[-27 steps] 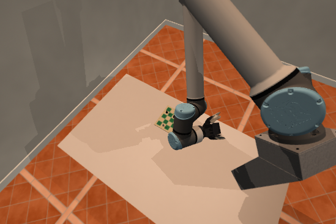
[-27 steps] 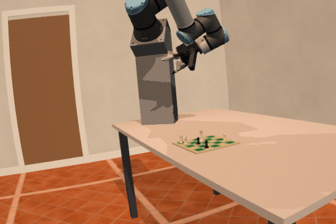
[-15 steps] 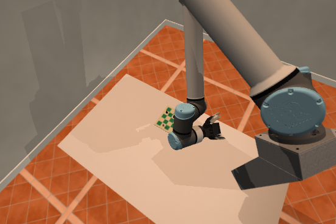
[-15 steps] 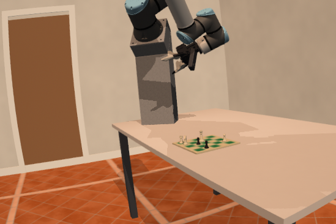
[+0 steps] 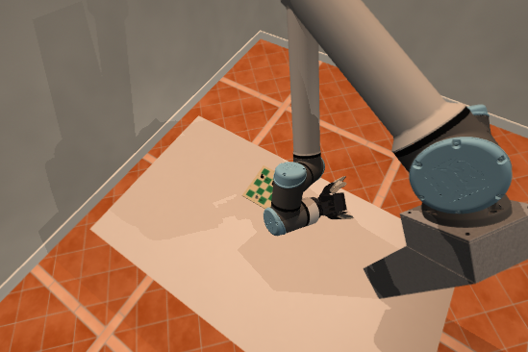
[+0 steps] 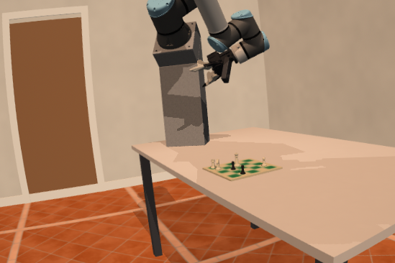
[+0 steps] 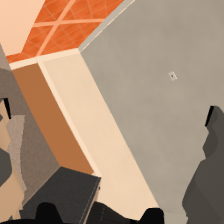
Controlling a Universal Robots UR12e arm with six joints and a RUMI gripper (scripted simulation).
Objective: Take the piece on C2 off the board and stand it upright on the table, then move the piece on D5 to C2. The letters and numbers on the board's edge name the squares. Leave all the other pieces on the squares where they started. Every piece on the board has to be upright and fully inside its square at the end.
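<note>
The gripper (image 6: 207, 73) hangs high in the air beside the arm's grey pedestal (image 6: 183, 108), its fingers (image 6: 197, 67) spread as wide as they go, with nothing between them. The chessboard (image 6: 271, 167) lies flat on the worktop (image 6: 311, 201) far below, a little in front of the pedestal's foot, well apart from the fingers. On the board stand four pale pieces and two black ones, all upright. The two black pieces (image 6: 233, 165) (image 6: 242, 169) stand near the board's middle; a tall pale piece (image 6: 237, 159) stands just behind them. The edge lettering is too small to read, so which pieces occupy C2 and D5 cannot be told. In the top view the wrist covers part of the chessboard (image 5: 258, 188).
</note>
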